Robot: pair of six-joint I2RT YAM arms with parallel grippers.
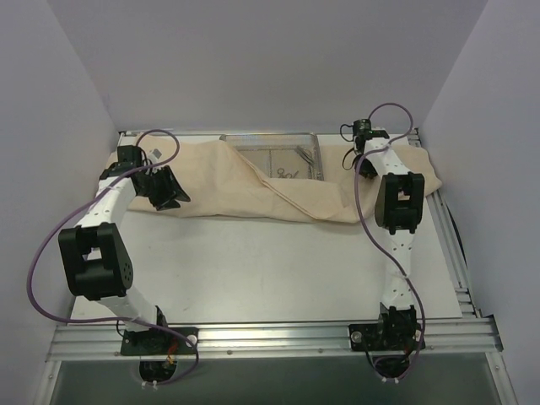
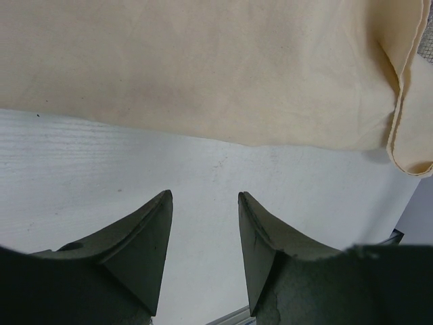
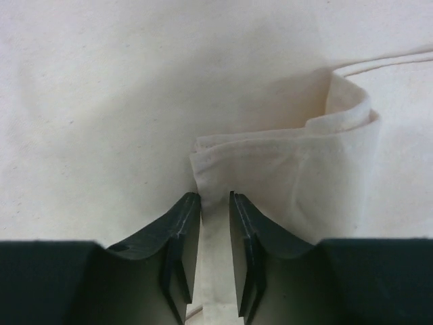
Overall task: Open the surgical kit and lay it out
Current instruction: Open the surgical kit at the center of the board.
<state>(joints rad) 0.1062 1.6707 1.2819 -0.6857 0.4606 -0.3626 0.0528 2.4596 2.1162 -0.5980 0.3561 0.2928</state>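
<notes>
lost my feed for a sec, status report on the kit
Left fingers open, empty, just short of cloth wrap. Right fingers closing on a fold of it. Wire-mesh tray partly uncovered, instruments inside. Nothing seen in the way.

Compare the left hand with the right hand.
The left hand stands open with nothing between its fingers; the right hand is partly open, closing on a fold of the cloth wrap. The left hangs over the table beside the wrap's edge; the right is over the wrap. Both are dark and two-fingered.
</notes>
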